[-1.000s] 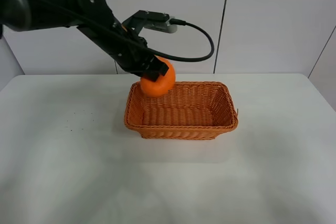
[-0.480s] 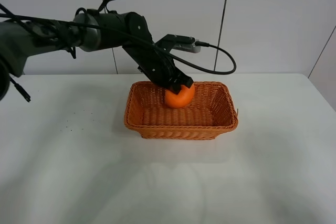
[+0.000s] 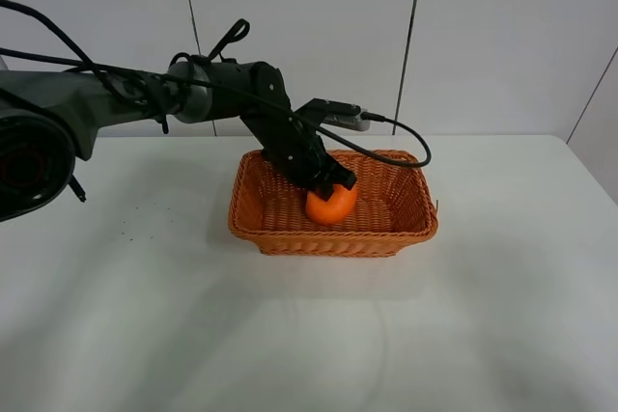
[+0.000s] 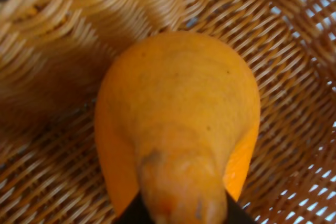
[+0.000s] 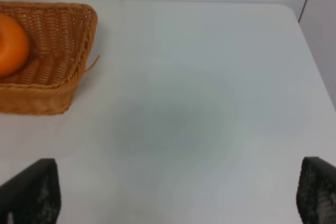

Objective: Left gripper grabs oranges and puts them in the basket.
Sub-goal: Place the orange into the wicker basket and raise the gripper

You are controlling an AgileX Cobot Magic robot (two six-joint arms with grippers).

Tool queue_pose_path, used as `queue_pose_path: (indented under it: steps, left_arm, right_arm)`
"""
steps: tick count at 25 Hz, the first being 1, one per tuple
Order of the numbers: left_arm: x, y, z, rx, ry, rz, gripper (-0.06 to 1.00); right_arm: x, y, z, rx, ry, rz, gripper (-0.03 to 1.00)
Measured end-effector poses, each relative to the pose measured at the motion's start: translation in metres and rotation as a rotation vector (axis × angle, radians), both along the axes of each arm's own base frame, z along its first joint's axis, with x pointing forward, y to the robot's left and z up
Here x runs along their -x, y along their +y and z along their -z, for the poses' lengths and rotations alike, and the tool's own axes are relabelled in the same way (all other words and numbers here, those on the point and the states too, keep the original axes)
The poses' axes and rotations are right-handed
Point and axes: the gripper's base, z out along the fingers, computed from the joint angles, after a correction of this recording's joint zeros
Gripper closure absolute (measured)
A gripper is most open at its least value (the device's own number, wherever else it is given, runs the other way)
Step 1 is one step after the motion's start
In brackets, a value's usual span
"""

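Note:
The orange [image 3: 330, 207] is low inside the wicker basket [image 3: 333, 238], near its middle. My left gripper [image 3: 332, 184] reaches down into the basket from the back left and is shut on the orange's top. In the left wrist view the orange [image 4: 178, 119] fills the picture over the basket's woven floor [image 4: 294, 51], and black fingertips [image 4: 131, 217] flank its knobby neck. I cannot tell whether the orange touches the floor. The right wrist view shows the orange [image 5: 9, 45] in the basket [image 5: 68, 45] at a distance. My right gripper [image 5: 173, 198] is open and empty over the table.
The white table [image 3: 502, 315] surrounds the basket. A black cable [image 3: 396, 147] loops from the left arm over the basket's back rim. A white panelled wall stands behind the table. The right arm is out of the exterior view.
My left gripper carried the orange from above the basket's back left rim to the right and down, and now holds it low inside the basket.

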Motion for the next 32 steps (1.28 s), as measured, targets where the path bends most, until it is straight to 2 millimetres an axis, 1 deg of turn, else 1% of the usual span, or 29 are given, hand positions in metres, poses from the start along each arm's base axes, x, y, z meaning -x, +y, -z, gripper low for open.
queue_pose_path:
  steps: [5,12,13,15,16,18,20,21,24,28,32]
  left_arm:
    - [-0.001,-0.001,0.014,-0.013,0.022,-0.001,0.81]
    - [-0.001,-0.001,0.016,-0.009,0.026,-0.004,0.81]
    - [-0.001,-0.001,0.015,-0.009,0.025,-0.003,0.80]
    - [-0.001,-0.001,0.014,-0.010,0.028,-0.001,0.71]
    - [-0.001,-0.001,0.014,-0.011,0.032,0.000,0.62]
    - [0.000,-0.001,0.015,-0.016,0.041,0.003,0.41]
    - [0.000,-0.001,0.018,-0.022,0.050,0.005,0.24]
    - [0.000,-0.001,0.019,-0.023,0.053,0.004,0.18]
    - [0.001,-0.001,0.020,-0.026,0.058,0.005,0.12]
    - [0.001,-0.001,0.018,-0.025,0.057,0.006,0.10]
    - [0.002,0.000,0.004,-0.015,0.040,0.008,0.10]
  right_arm:
    - [0.000,0.000,0.000,0.000,0.000,0.000,0.27]
    - [0.000,0.000,0.000,0.000,0.000,0.000,0.27]
    - [0.000,0.000,0.000,0.000,0.000,0.000,0.27]
    - [0.000,0.000,0.000,0.000,0.000,0.000,0.27]
    - [0.000,0.000,0.000,0.000,0.000,0.000,0.27]
    - [0.000,0.000,0.000,0.000,0.000,0.000,0.27]
    - [0.000,0.000,0.000,0.000,0.000,0.000,0.27]
    - [0.000,0.000,0.000,0.000,0.000,0.000,0.27]
    - [0.000,0.000,0.000,0.000,0.000,0.000,0.27]
    - [0.000,0.000,0.000,0.000,0.000,0.000,0.27]
    - [0.000,0.000,0.000,0.000,0.000,0.000,0.27]
